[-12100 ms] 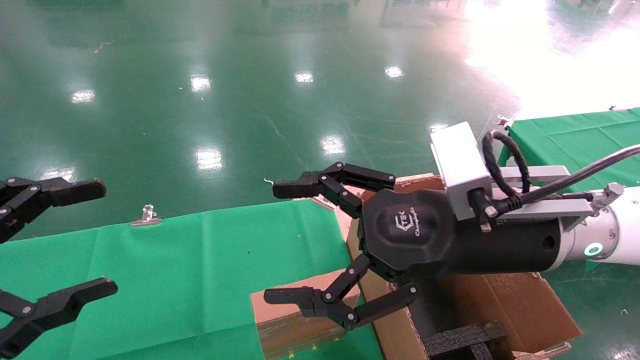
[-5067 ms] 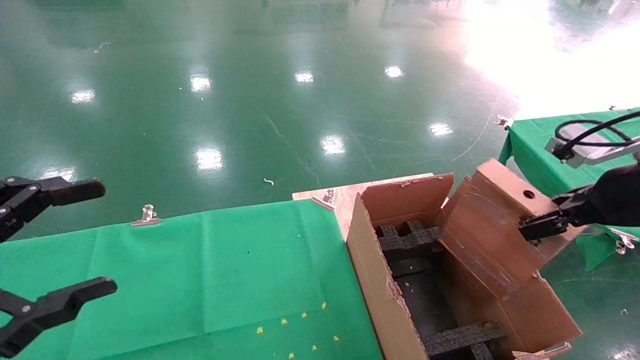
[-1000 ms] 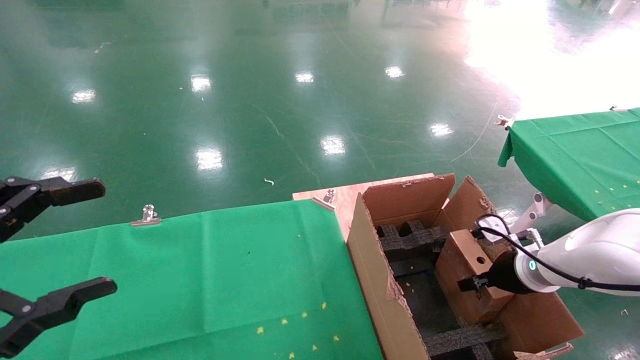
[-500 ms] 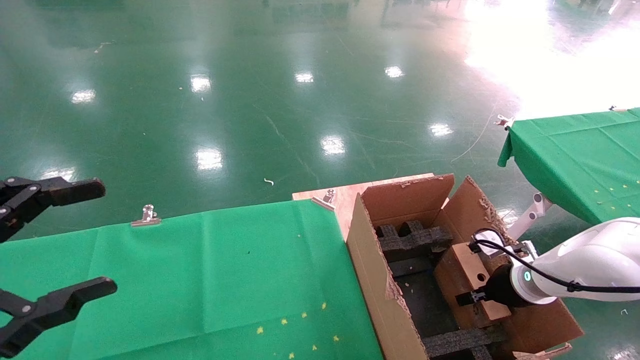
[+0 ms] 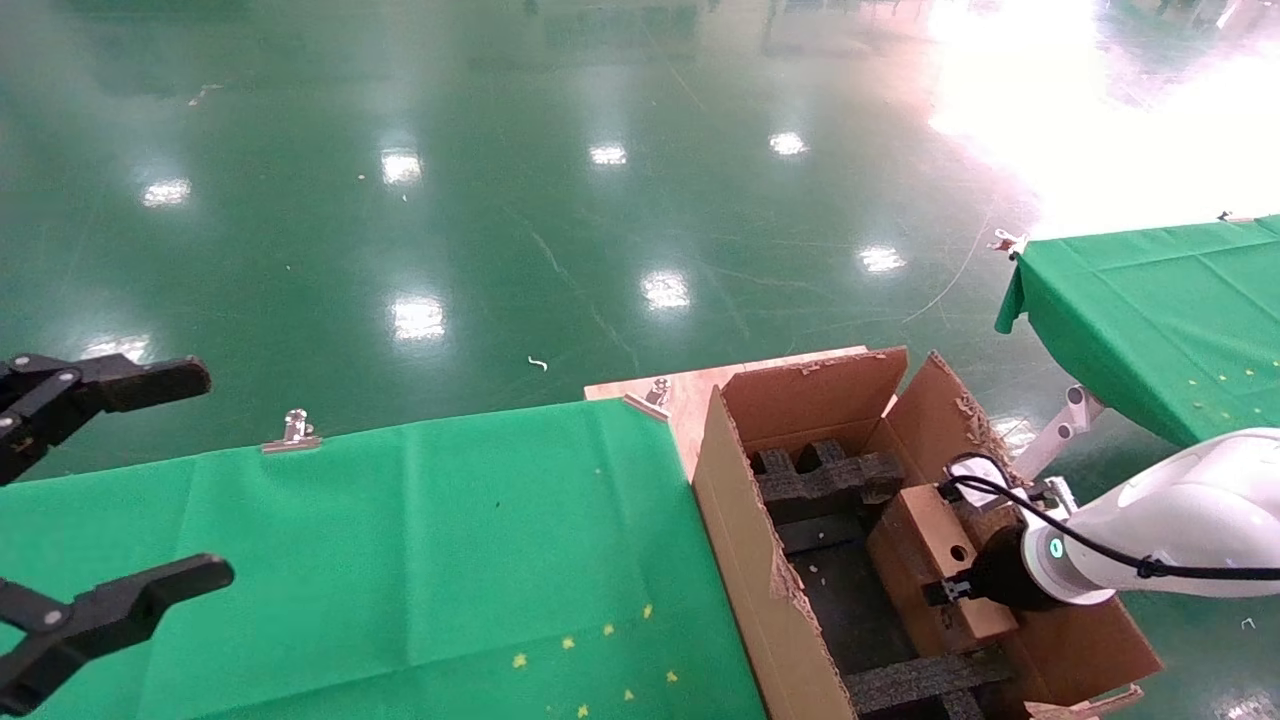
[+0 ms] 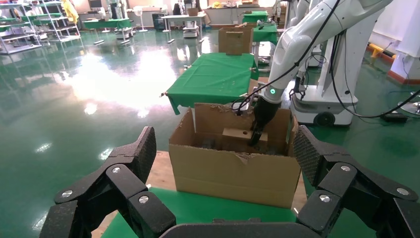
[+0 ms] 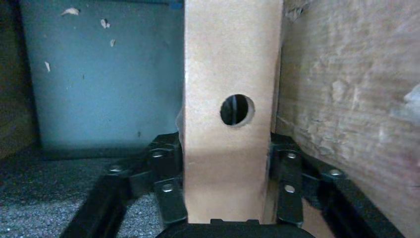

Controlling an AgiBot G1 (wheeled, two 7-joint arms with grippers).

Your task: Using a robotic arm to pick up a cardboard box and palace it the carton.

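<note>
The small brown cardboard box (image 5: 925, 530), its round hole facing up, stands inside the large carton (image 5: 745, 520) against the right wall. My right gripper (image 5: 962, 585) on the white robotic arm (image 5: 1180, 515) is shut on it, a finger on each broad side. In the right wrist view the cardboard box (image 7: 228, 74) fills the gap between the fingers (image 7: 166, 166), beside the carton wall (image 7: 346, 99). My left gripper (image 5: 205, 475) hangs open and parked at the far left over the green table. From the left wrist view the carton (image 6: 233, 173) and cardboard box (image 6: 236, 134) show ahead.
Black foam inserts (image 5: 820, 475) line the carton's floor at both ends. The carton sits on a wooden board (image 5: 685, 395) beside the green-clothed table (image 5: 400, 540), which has metal clips (image 5: 292, 432) on its far edge. A second green table (image 5: 1150, 300) stands at right.
Over the earlier frames the right gripper took the box off the table and carried it over the carton. In the last second it has sunk slightly deeper; the left arm has not moved.
</note>
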